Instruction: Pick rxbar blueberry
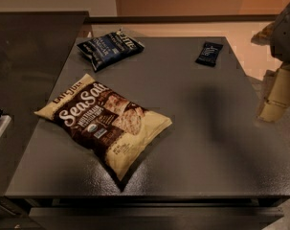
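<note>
Rxbar (209, 53) sits untouched near the bench's (206, 128) far right corner, so nothing's picked yet. Gripper (274, 102) hangs off the right edge, well apart; it's wide open.

A small flat dark navy wrapped bar (209, 53) lies near the far right corner of a dark grey tabletop (202, 128). A dark blue crinkled chip bag (110, 48) lies far left; a big cream-and-brown "Sea Salt" bag (105, 121) sits front left. The pale tan gripper (274, 102) hangs beyond the table's right edge, apart from the bar
</note>
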Available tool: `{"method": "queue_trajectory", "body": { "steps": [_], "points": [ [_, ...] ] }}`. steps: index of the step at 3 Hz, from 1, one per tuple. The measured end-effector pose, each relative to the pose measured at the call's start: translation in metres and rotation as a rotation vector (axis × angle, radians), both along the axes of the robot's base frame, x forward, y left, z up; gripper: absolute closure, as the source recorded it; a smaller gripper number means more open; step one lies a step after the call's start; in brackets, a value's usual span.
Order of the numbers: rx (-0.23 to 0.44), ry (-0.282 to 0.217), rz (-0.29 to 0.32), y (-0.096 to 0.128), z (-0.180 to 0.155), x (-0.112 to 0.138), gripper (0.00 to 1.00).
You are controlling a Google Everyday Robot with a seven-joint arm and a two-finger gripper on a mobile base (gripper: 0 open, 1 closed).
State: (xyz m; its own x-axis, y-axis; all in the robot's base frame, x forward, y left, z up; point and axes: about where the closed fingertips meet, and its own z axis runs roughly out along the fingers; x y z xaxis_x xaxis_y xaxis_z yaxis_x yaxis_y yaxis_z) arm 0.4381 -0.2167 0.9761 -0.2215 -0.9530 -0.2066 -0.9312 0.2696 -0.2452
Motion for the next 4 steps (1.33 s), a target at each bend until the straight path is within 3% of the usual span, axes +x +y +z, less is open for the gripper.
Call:
{"method": "queue_trajectory", "body": {
  "steps": [2, 4],
  "points": [
    [0.013, 0.001, 0.009, 0.001, 0.0, 0.006, 0.0],
    [0.128, -0.01, -0.018, 0.006, 0.0, 0.049, 0.0]
  ]
}}
